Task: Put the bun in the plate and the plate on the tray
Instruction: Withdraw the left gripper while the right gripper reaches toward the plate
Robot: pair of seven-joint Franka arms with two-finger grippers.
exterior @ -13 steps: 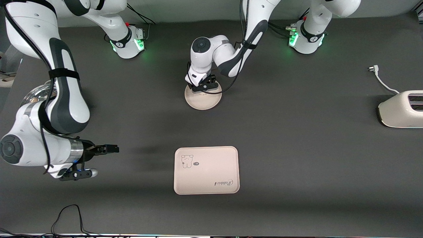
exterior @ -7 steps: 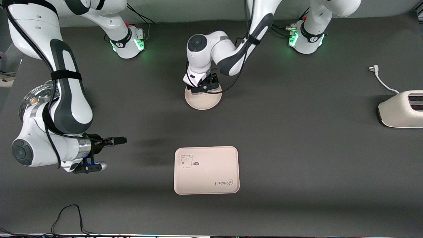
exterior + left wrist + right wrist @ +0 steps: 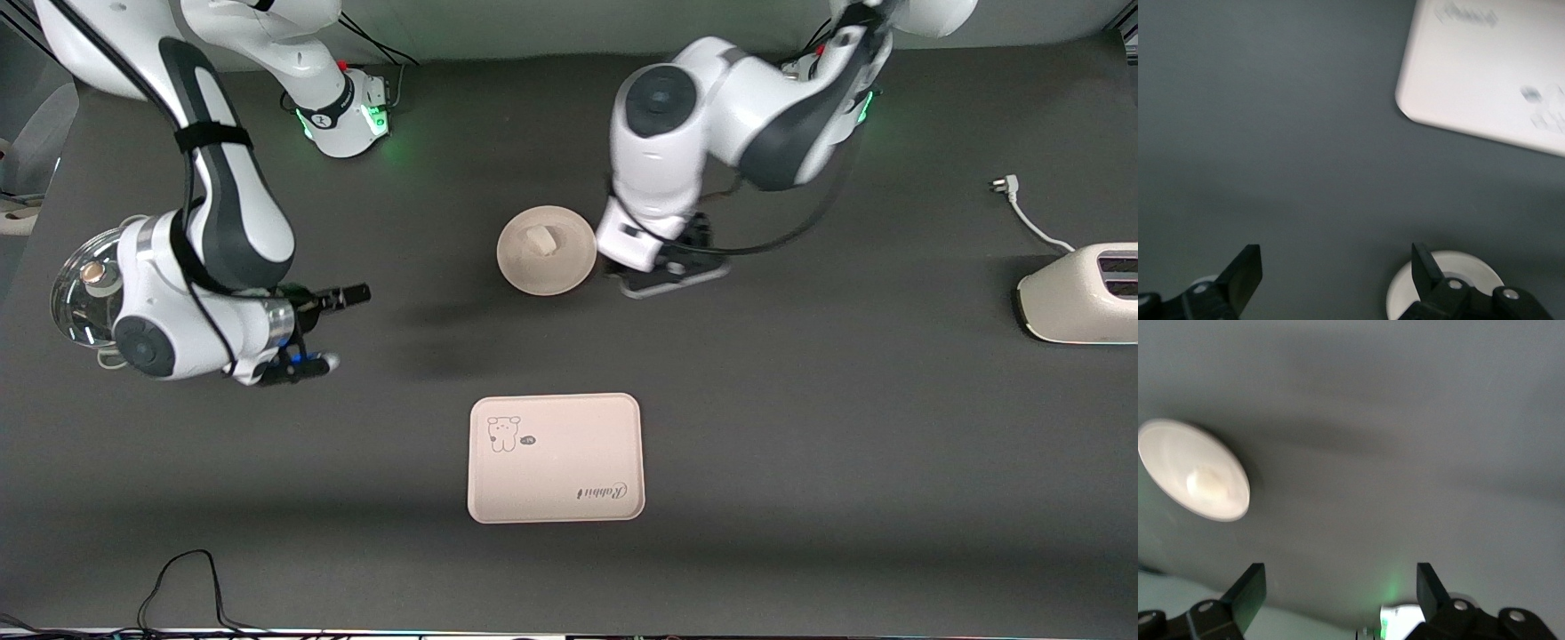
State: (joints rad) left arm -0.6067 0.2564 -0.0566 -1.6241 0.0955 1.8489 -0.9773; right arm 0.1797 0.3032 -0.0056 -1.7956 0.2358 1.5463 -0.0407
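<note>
The bun (image 3: 539, 242) lies in the round cream plate (image 3: 569, 267) on the dark table, farther from the front camera than the tray (image 3: 556, 458). My left gripper (image 3: 680, 258) hangs open and empty beside the plate, toward the left arm's end. Its wrist view shows the open gripper (image 3: 1336, 270), the plate's edge (image 3: 1471, 270) and a tray corner (image 3: 1485, 67). My right gripper (image 3: 354, 296) is open and empty, toward the right arm's end from the plate. Its wrist view shows the open gripper (image 3: 1340, 587), the plate (image 3: 1165, 453) and the bun (image 3: 1208, 480).
A white toaster (image 3: 1080, 293) with a loose cord and plug (image 3: 1022, 213) stands at the left arm's end. A glass lid (image 3: 80, 293) lies at the right arm's end. A black cable (image 3: 187, 578) loops at the table's near edge.
My left gripper has left the plate, risen and swung toward the left arm's end, leaving the bun in the plate. My right gripper has moved up toward the plate.
</note>
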